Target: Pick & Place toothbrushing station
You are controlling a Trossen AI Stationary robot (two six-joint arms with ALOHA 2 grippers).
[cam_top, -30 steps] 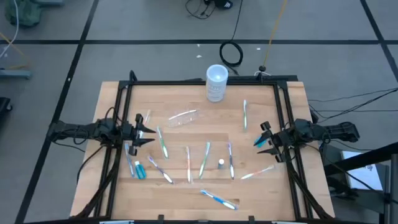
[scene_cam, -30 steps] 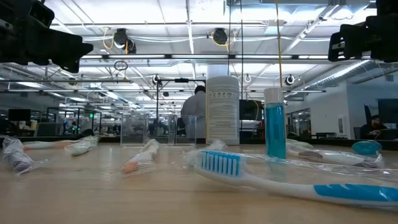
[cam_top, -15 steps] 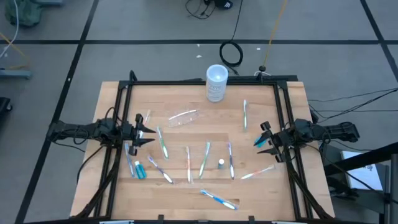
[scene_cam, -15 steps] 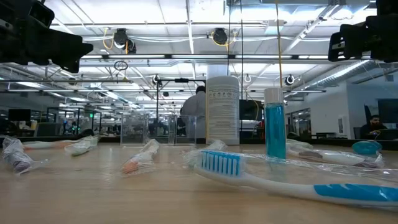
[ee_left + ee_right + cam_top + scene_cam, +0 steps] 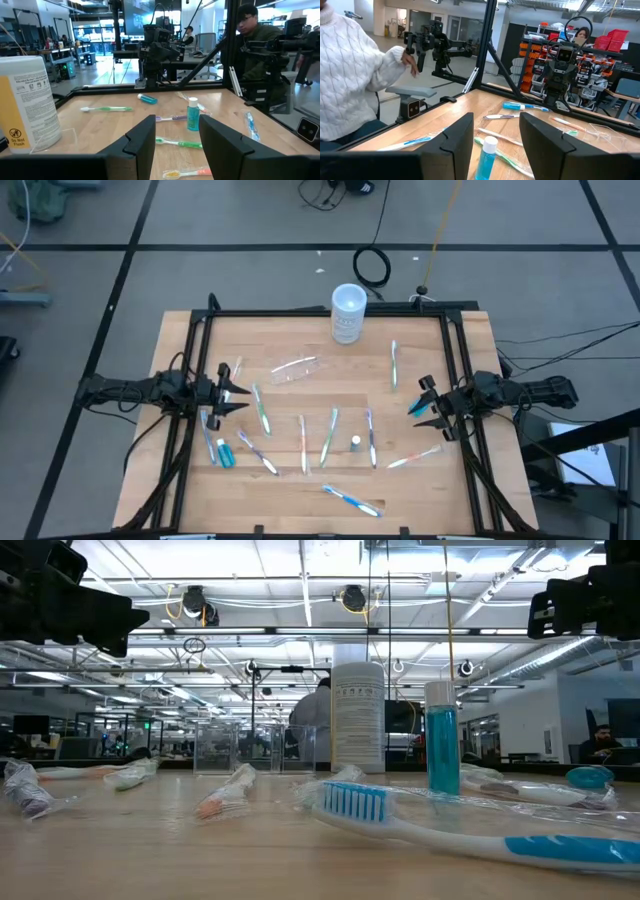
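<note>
my left gripper [image 5: 238, 392] and right gripper [image 5: 420, 404] hang at opposite table edges, fingers apart, empty. the clear holder [image 5: 293, 369] lies on its side between them, toothbrushes [image 5: 328, 436] scattered around it.

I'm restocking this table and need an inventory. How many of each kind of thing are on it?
Toothbrushes: 10, as far as the high view shows; some are wrapped
Small blue bottles with white caps: 3
Clear holder, lying on its side: 1
White canister: 1
Total: 15
</note>
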